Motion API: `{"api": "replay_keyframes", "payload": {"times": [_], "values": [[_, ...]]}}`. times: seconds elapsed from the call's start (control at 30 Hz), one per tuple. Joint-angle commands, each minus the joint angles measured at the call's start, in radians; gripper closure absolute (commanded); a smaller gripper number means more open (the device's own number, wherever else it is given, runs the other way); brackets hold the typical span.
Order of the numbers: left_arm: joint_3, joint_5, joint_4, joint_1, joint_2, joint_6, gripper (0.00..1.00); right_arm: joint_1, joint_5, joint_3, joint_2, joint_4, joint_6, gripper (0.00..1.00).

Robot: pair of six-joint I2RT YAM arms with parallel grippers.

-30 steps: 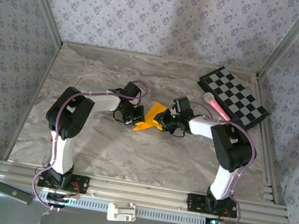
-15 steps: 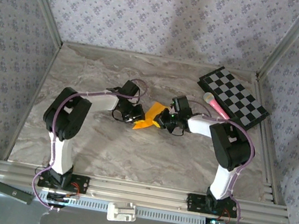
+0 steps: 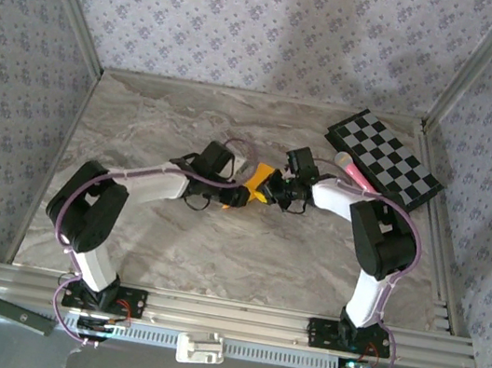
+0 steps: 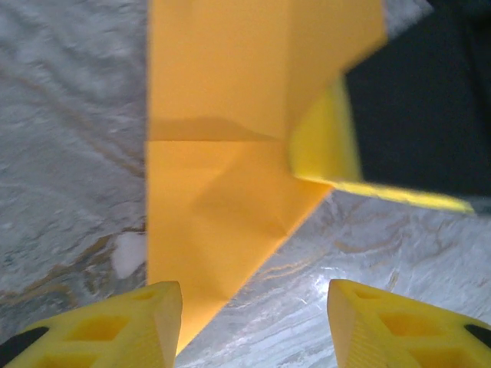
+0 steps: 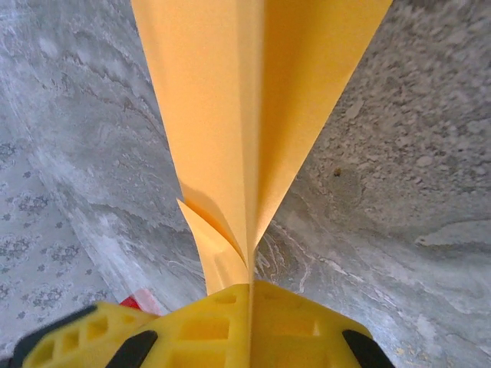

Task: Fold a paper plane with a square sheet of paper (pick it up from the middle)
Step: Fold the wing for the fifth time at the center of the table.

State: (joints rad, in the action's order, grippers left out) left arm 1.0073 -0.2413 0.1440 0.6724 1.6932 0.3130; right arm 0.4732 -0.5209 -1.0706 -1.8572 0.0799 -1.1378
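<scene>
Top external view is showing both arms reaching inward to the middle of the marble-patterned table (image 3: 168, 256), where the orange-yellow paper (image 3: 259, 177) is sitting between the two tools. The left gripper (image 3: 242, 196) is coming at it from the left and the right gripper (image 3: 271, 189) from the right, with the two heads close together at the sheet. Whether the paper is resting on the table or being held clear of it cannot be told from this view.

A black-and-white checkered board (image 3: 385, 157) is lying at the far right corner. A pink-tipped stick (image 3: 354, 173) is lying against its near edge, just beside the right arm.

Left wrist view is showing the left gripper (image 4: 253, 322) with its jaws standing apart and nothing clamped between them. The paper (image 4: 222, 153) is lying ahead of it, folded with several creases showing. Its pointed lower corner is ending just beside the inner edge of the left finger (image 4: 115, 330). A yellow finger of the right gripper (image 4: 326, 149) is pressing on the sheet's right side.

Right wrist view is showing the right gripper (image 5: 249, 307) with its jaws closed together, pinching the paper (image 5: 253, 115) along its centre crease. The sheet is widening away from the fingers as a narrow wedge above the table surface (image 5: 399, 192).
</scene>
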Motion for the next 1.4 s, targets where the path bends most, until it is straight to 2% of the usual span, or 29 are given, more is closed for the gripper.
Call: {"api": "replay_keyframes", "payload": {"times": [0.0, 0.3, 0.6, 1.1, 1.37], "values": [[-0.038, 0.090, -0.086, 0.037, -0.040, -0.226, 0.47, -0.011, -0.014, -0.033, 0.007, 0.075, -0.021, 1.00], [-0.079, 0.049, -0.197, 0.052, 0.002, -0.384, 0.48, -0.023, -0.041, -0.049, 0.005, 0.086, -0.043, 1.00], [-0.122, 0.063, -0.301, 0.076, 0.038, -0.498, 0.57, -0.033, -0.043, -0.041, 0.012, 0.085, -0.061, 1.00], [-0.119, 0.069, -0.347, 0.069, 0.117, -0.527, 0.76, -0.047, -0.077, -0.035, 0.010, 0.094, -0.096, 1.00], [-0.115, 0.037, -0.324, 0.059, 0.106, -0.525, 0.82, -0.048, -0.065, -0.042, 0.006, 0.133, -0.078, 0.92]]}}
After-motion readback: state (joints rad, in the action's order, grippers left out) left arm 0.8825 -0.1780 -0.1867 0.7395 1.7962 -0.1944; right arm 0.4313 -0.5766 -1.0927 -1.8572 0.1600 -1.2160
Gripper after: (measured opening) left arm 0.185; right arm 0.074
